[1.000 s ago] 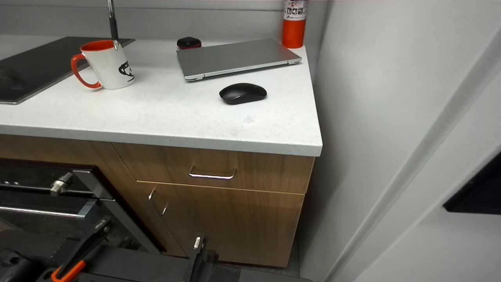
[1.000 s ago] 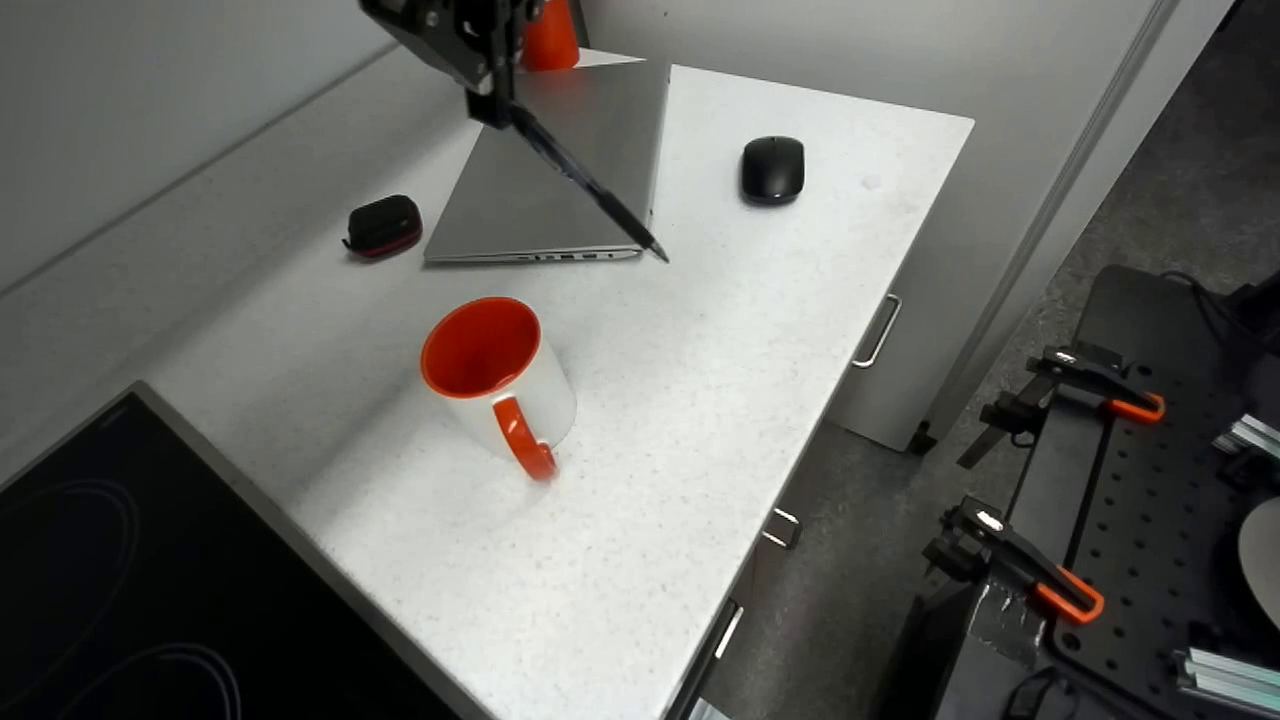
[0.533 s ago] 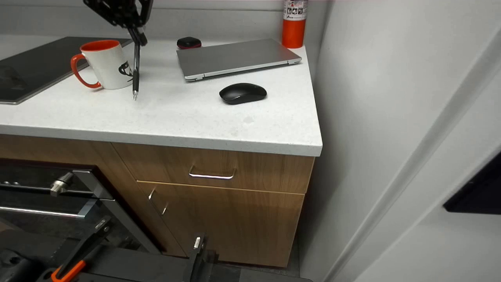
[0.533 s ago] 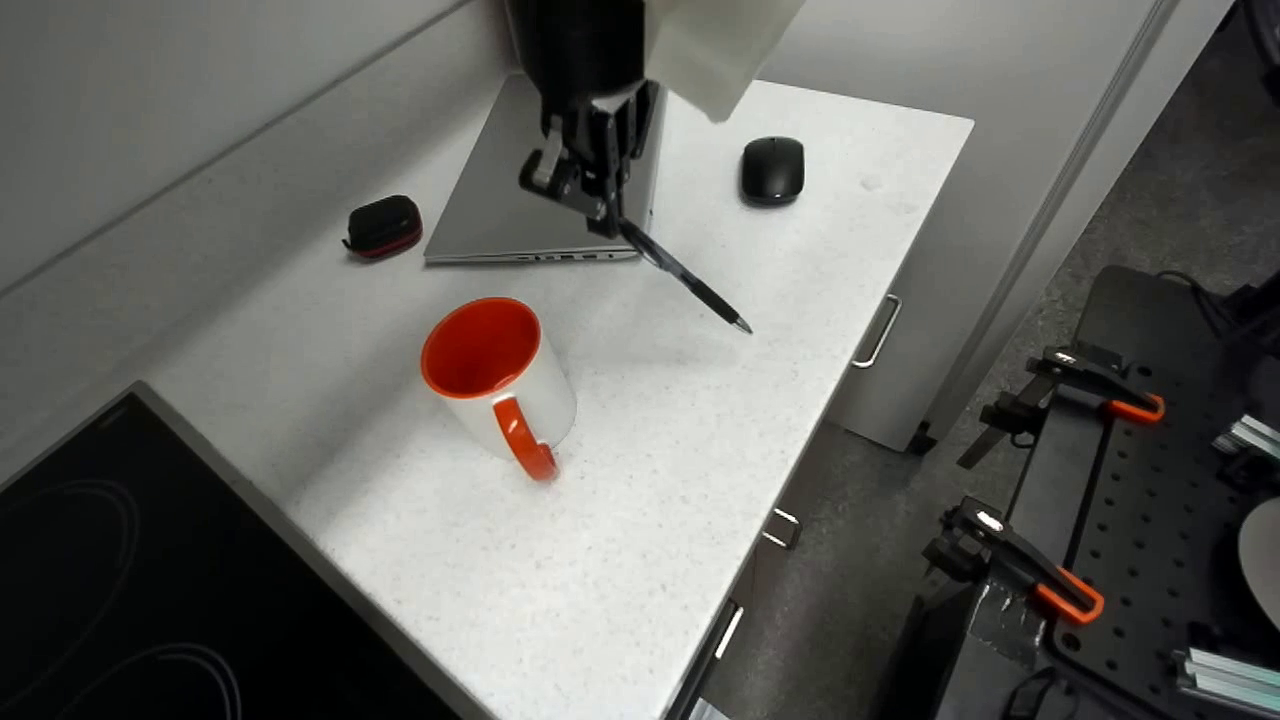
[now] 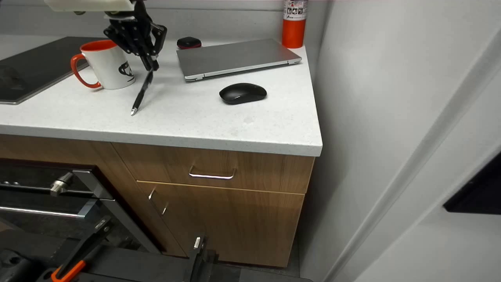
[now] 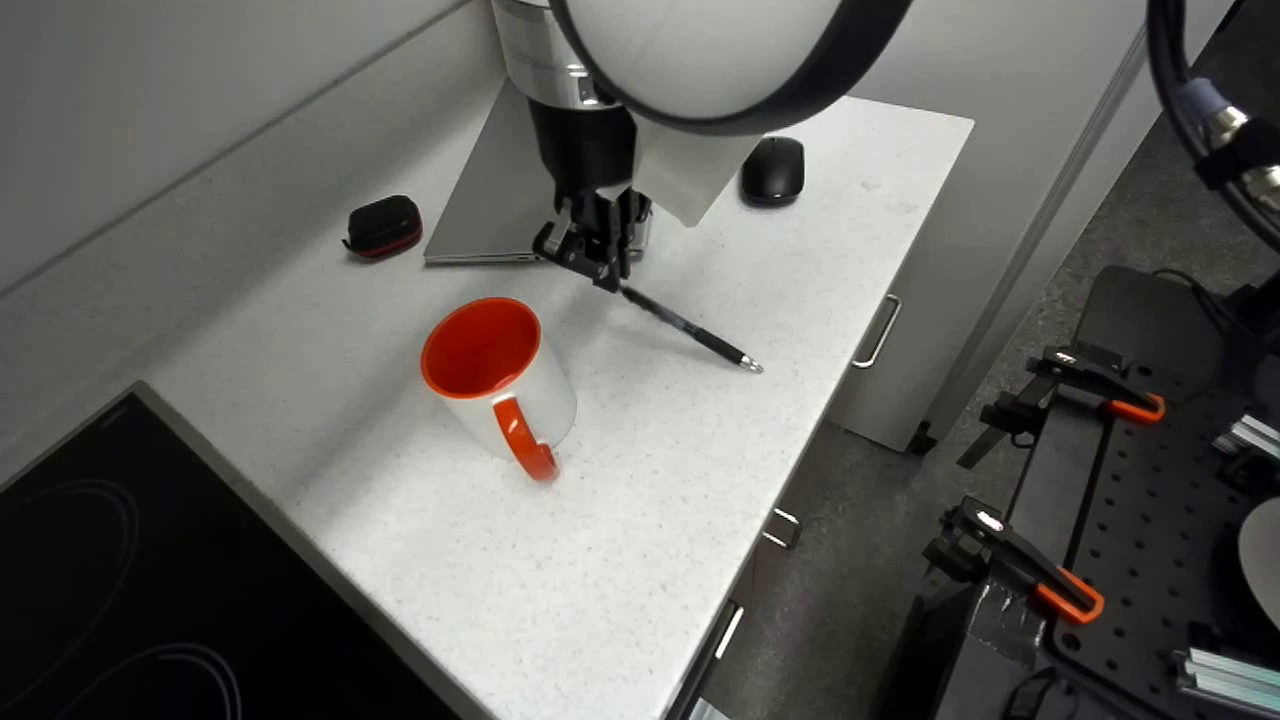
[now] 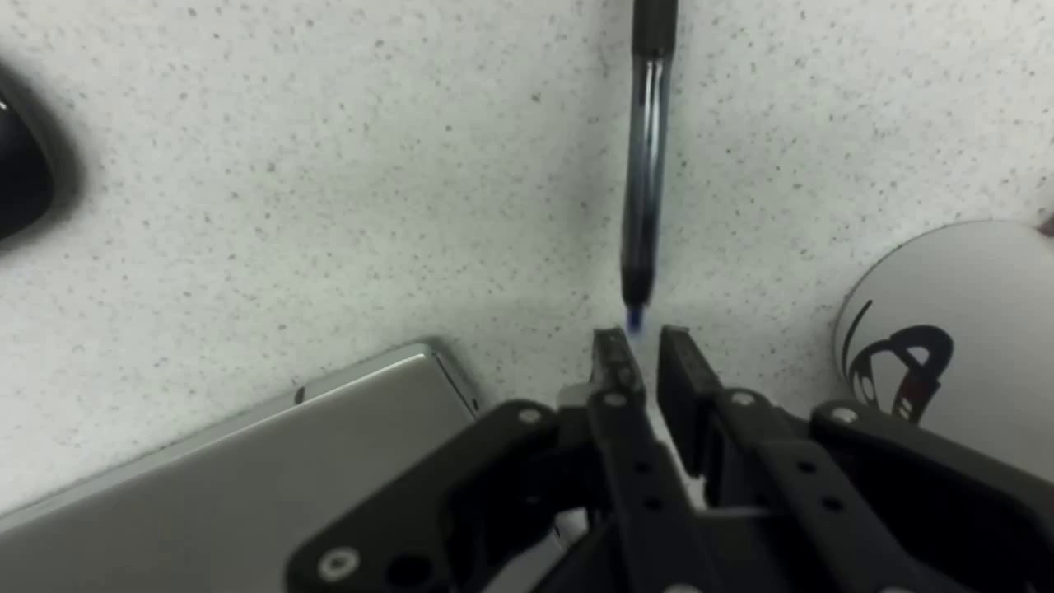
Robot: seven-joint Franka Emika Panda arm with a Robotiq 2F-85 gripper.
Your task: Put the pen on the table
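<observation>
We count one pen [image 6: 690, 328], one mug [image 5: 106, 68], one laptop [image 5: 236, 58], one mouse [image 5: 242, 94]. One gripper [image 7: 643, 333]: two fingers [image 7: 690, 371] slightly parted near the pen.

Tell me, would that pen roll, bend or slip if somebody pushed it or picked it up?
The pen would probably roll, being slim and seemingly round. It is likely stiff: it looks straight along its length. Its glossy shine hints it may be slippery, though the duller dark section toward the tip might grip better.
</observation>
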